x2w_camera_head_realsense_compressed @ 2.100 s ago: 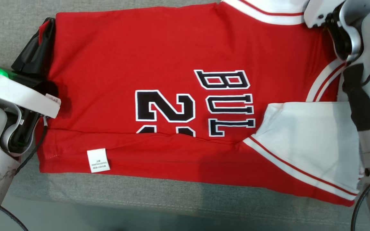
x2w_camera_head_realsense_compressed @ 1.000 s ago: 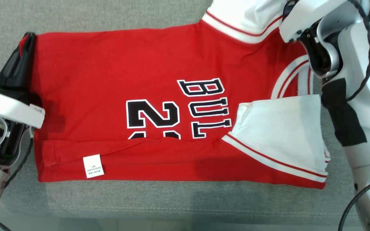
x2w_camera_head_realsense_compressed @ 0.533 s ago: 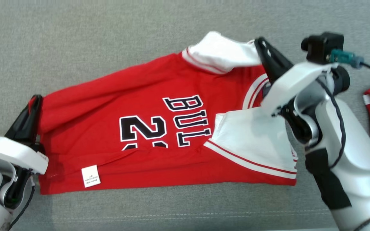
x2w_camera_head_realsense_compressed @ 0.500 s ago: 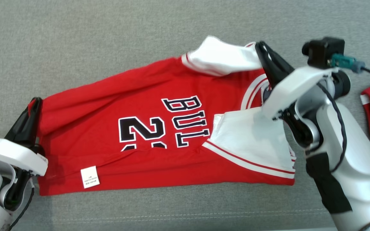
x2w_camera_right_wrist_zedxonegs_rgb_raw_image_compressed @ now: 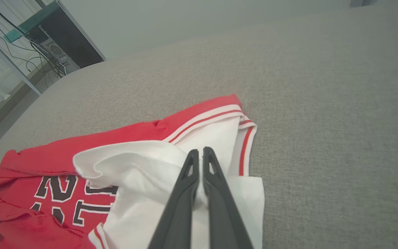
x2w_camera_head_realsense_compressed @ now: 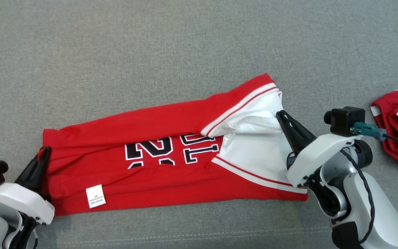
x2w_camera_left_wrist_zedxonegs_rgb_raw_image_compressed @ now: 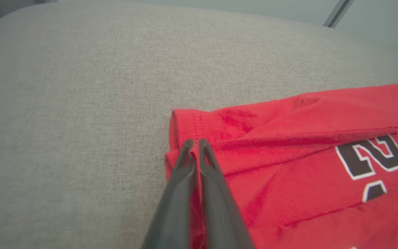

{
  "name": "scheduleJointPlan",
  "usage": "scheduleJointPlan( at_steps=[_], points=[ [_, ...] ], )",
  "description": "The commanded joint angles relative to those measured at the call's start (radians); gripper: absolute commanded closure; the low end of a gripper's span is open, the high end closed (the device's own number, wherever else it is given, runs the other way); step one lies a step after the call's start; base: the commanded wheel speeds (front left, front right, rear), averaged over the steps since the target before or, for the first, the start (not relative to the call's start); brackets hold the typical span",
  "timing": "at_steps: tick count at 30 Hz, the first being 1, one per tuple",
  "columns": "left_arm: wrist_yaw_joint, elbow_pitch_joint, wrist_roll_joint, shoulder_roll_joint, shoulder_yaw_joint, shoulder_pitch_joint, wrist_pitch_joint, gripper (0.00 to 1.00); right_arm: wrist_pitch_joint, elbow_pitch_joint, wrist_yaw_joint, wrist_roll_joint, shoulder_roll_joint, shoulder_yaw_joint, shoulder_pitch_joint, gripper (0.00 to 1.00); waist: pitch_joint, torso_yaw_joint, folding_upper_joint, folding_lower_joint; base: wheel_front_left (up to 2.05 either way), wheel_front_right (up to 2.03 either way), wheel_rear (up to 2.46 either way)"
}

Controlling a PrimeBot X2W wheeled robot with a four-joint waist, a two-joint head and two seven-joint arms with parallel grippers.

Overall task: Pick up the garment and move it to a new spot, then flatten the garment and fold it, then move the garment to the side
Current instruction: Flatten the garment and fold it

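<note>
A red jersey with black and white lettering and white sleeves lies on the grey cushion, its far long edge folded toward me over the print. My left gripper is shut on the garment's hem at the left end. At the right end my right gripper is shut on the white sleeve cloth. A white care label shows near the front left. The wrist views show each pair of fingers pinched on fabric.
A second red garment lies bunched at the right edge of the cushion. A stitched seam runs along the cushion's front. Shelving and cables stand beyond the cushion in the right wrist view.
Both grippers have drawn the far edge of the jersey toward me, folding it over the lettering. The head camera has also shifted, bringing more bare cushion into view.
</note>
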Motion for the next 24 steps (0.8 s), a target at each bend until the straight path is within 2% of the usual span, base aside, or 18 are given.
scheduleJointPlan(
  at_steps=[1,9,10,11,12,13,14,15,19,24],
  points=[
    [0.000,0.001,0.010,0.049,0.037,0.002,-0.006,1.00,0.002,-0.044,0.000,0.008,0.010,0.006,0.019,1.00,-0.011,0.007,0.0000,0.0000,0.00,0.00,0.00],
    [0.000,0.034,0.033,0.035,0.041,0.037,-0.006,1.00,0.024,-0.067,0.000,0.018,0.010,-0.006,0.096,1.00,-0.045,0.006,0.0000,0.0000,0.00,0.00,0.00],
    [0.000,0.038,0.036,0.033,0.038,0.041,-0.006,0.72,0.028,-0.065,0.000,0.016,0.010,-0.003,0.106,1.00,-0.048,0.005,0.0000,0.0000,0.00,0.00,0.00],
    [0.000,0.044,0.033,0.029,0.033,0.047,-0.006,0.57,0.031,-0.062,0.000,0.015,0.010,0.001,0.114,0.80,-0.050,0.003,0.0000,0.0000,0.00,0.00,0.00],
    [0.000,0.050,0.029,0.026,0.029,0.051,-0.006,0.55,0.029,-0.060,0.000,0.015,0.010,0.000,0.120,0.58,-0.053,0.001,0.0000,0.0000,0.00,0.00,0.00],
    [0.000,0.053,0.034,0.026,0.023,0.054,-0.006,0.46,0.025,-0.056,0.000,0.014,0.010,-0.004,0.126,0.22,-0.056,0.000,0.0000,0.0000,0.00,0.00,0.00],
    [0.000,0.059,0.037,0.024,0.022,0.057,-0.006,0.12,0.022,-0.049,0.000,0.016,0.010,-0.010,0.131,0.00,-0.061,0.000,0.0000,0.0000,0.00,0.00,0.00],
    [0.000,0.067,0.037,0.021,0.025,0.060,-0.006,0.00,0.016,-0.045,0.000,0.019,0.010,-0.018,0.135,0.00,-0.064,0.000,0.0000,0.0000,0.00,0.00,0.00],
    [0.000,0.085,0.077,0.005,0.060,0.073,-0.006,0.00,-0.049,-0.034,0.000,0.002,0.010,-0.066,0.145,0.00,-0.091,0.008,0.0000,0.0000,0.00,0.00,0.00],
    [0.000,0.060,0.201,-0.045,0.190,0.110,-0.006,0.00,-0.133,0.026,0.000,-0.030,0.010,-0.132,0.147,0.00,-0.135,0.026,0.0000,0.0000,0.00,0.00,0.00]
  ],
)
